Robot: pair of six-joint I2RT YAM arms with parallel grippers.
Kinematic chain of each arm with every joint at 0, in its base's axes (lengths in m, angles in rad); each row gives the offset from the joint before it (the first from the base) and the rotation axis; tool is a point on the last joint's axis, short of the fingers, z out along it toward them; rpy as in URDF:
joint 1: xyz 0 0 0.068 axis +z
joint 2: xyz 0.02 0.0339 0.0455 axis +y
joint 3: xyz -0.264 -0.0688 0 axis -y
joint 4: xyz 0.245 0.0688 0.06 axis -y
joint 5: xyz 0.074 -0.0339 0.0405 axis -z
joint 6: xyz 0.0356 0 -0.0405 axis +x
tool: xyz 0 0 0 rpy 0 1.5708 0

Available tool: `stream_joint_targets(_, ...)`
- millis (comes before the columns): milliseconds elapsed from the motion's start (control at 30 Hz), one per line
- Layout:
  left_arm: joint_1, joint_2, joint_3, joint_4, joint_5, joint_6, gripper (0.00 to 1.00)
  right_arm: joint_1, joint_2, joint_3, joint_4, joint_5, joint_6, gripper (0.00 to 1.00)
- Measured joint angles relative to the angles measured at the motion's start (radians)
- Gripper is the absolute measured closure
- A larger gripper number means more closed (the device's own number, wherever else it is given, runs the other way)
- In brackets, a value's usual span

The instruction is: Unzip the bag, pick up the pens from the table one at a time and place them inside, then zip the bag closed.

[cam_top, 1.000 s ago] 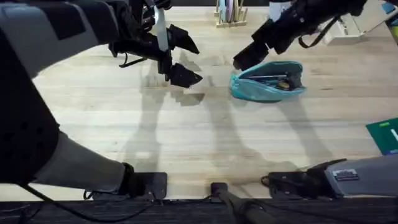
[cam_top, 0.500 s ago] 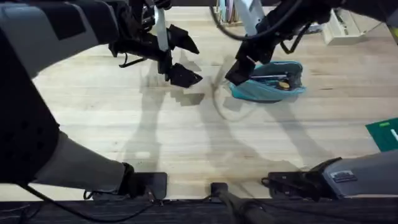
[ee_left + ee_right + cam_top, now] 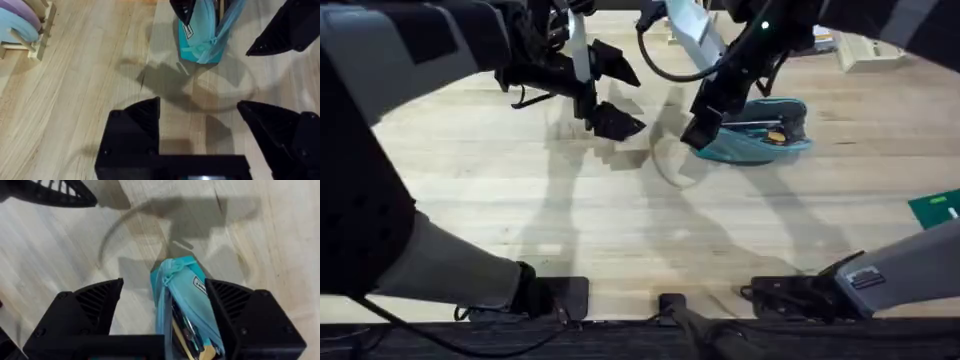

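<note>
The teal bag (image 3: 752,135) lies on the table (image 3: 620,230) at the back right, its zipper open, with dark pens (image 3: 760,125) and an orange bit lying inside. My right gripper (image 3: 704,118) is open over the bag's left end. In the right wrist view the bag's end (image 3: 177,277) sits between the spread fingers (image 3: 90,307), and the pens (image 3: 187,330) show in the opening. My left gripper (image 3: 628,96) hangs open and holds nothing, a little to the left of the bag. In the left wrist view the left gripper (image 3: 199,106) faces the bag's end (image 3: 200,37).
A wooden rack (image 3: 686,24) with pastel items stands at the back centre, also seen as the rack (image 3: 22,27) in the left wrist view. A white object (image 3: 868,50) lies back right, a green item (image 3: 940,212) at the right edge. The near half of the table is bare wood.
My right arm has swung left and down, bringing its gripper from beside the bag's upper left onto the bag's left end. The left arm and the bag have not moved.
</note>
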Motion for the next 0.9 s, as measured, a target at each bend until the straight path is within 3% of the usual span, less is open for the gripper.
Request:
stream_joint_targets(633,0.000,0.000,0.000,0.000,0.000,0.000,0.054,0.000,0.079,-0.004,0.038,0.003,-0.007,0.011)
stream_joint_targets(900,0.000,0.000,0.000,0.000,0.000,0.000,0.055,0.000,0.112,-0.004,0.040,0.003,-0.007,0.059)
